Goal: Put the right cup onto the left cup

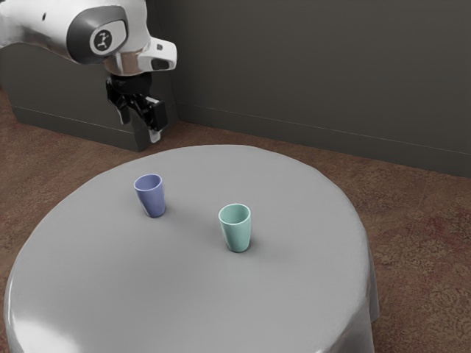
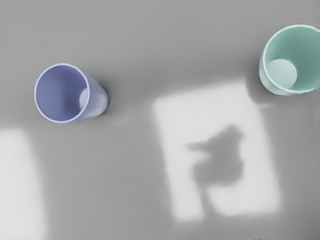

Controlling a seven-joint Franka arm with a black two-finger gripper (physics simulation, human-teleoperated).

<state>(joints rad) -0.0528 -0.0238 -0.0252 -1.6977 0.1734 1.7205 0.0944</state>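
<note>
The round gray surface (image 1: 184,294) supported two upright, empty cups, with the jaws parted above them: the green cup (image 1: 237,234) at the exterior view's right, and, apart from it, the blue cup (image 1: 152,200) at the exterior view's left.

The desk (image 1: 176,294) is viewed obliquely from beside the arm (image 1: 44,26), closer and downward from its wrist (image 1: 126,63); blue cup (image 1: 153,200) and green cup (image 1: 237,234) are shared.
</note>
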